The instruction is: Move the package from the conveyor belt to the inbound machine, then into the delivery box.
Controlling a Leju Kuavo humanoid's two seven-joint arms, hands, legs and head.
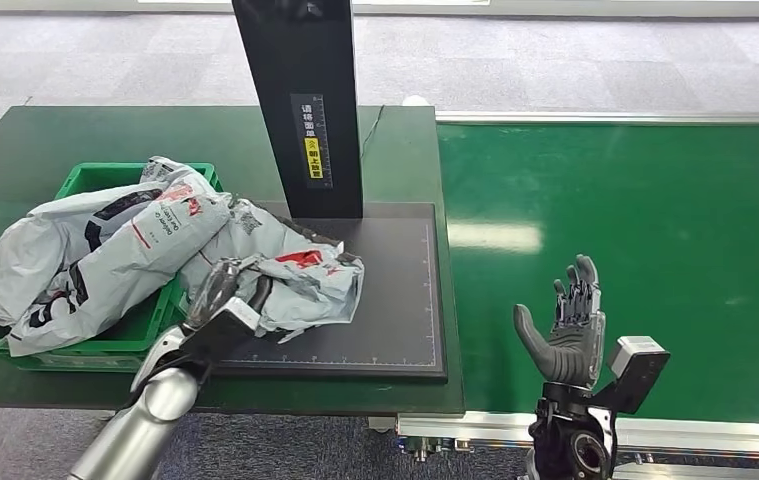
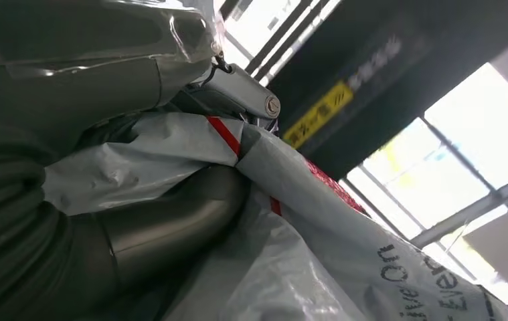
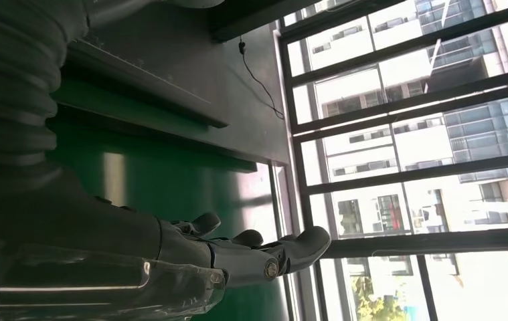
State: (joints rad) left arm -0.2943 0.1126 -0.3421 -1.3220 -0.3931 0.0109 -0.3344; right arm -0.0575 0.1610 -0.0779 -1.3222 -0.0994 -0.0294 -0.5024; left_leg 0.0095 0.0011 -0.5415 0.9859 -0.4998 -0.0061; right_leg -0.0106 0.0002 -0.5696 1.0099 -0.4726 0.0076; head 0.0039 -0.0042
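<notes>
A crumpled grey package point(image 1: 300, 272) with red print lies on the left part of the black platform point(image 1: 395, 300) of the inbound machine, its edge against the green delivery box point(image 1: 95, 180). My left hand point(image 1: 220, 295) grips this package at its near-left edge. In the left wrist view the grey film point(image 2: 171, 150) runs between the thumb point(image 2: 171, 227) and the fingers point(image 2: 237, 87). My right hand point(image 1: 567, 330) stands upright over the near part of the green conveyor belt point(image 1: 655, 230), fingers apart and holding nothing. The right wrist view shows that hand point(image 3: 237, 251) the same way.
The machine's black upright column point(image 1: 300, 100) rises behind the platform. Several grey packages point(image 1: 105, 250) are heaped in the delivery box and hang over its rim. The dark green table point(image 1: 15, 160) carries box and machine. The belt's metal edge point(image 1: 695, 432) runs close in front.
</notes>
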